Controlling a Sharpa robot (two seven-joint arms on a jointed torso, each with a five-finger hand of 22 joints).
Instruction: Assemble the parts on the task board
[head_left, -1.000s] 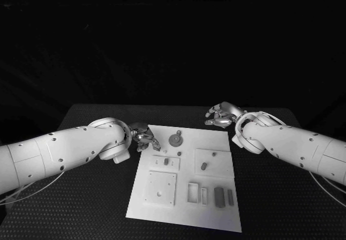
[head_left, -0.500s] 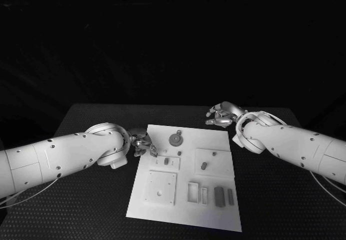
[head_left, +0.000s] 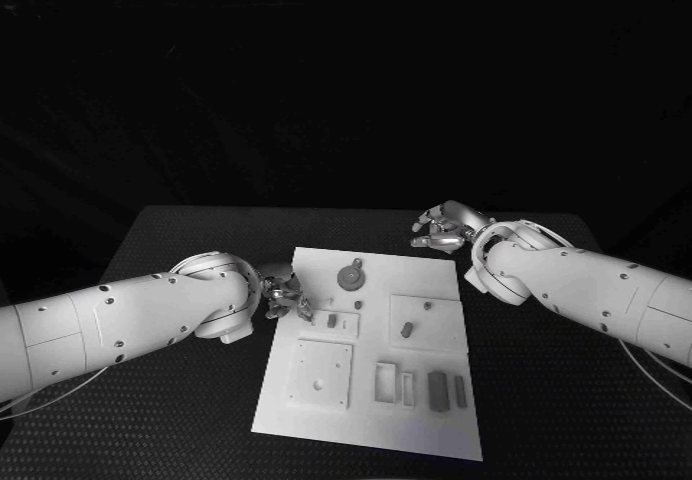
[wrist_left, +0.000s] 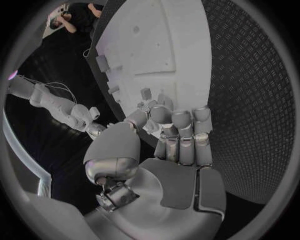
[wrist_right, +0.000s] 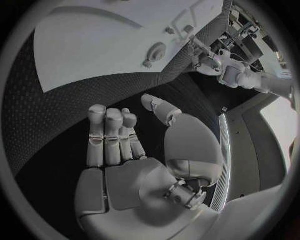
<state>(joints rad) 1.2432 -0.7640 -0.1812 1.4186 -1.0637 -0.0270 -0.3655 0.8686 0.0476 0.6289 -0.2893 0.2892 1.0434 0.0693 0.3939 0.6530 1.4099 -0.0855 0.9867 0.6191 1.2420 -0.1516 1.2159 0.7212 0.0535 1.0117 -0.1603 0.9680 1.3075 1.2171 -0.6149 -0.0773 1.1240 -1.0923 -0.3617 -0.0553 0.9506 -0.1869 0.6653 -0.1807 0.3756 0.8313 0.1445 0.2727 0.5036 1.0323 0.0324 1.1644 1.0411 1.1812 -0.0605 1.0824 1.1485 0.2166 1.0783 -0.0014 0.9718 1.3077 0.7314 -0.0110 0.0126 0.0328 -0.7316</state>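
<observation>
The white task board (head_left: 364, 420) lies in the middle of the black table. On it I see a grey round part with a stem (head_left: 351, 275), a small piece (head_left: 333, 321) in a raised square, another small piece (head_left: 408, 329), and dark bars (head_left: 437, 388) near the front. My left hand (head_left: 284, 297) hovers at the board's left edge, beside the first small piece, fingers curled and most likely holding something. In the left wrist view the left hand (wrist_left: 169, 145) points over the board (wrist_left: 162, 45). My right hand (head_left: 444, 228) floats past the far right corner, empty, fingers apart.
A raised square plate with a hole (head_left: 322, 373) and upright slots (head_left: 387, 383) occupy the board's near half. Black table (head_left: 562, 400) surrounds the board on all sides. In the right wrist view the right hand (wrist_right: 119, 150) hangs over bare table, apart from the board (wrist_right: 100, 40).
My left arm has drawn back along the board's left edge, bringing the hand nearer to the small piece in the raised square. The right arm has stayed put.
</observation>
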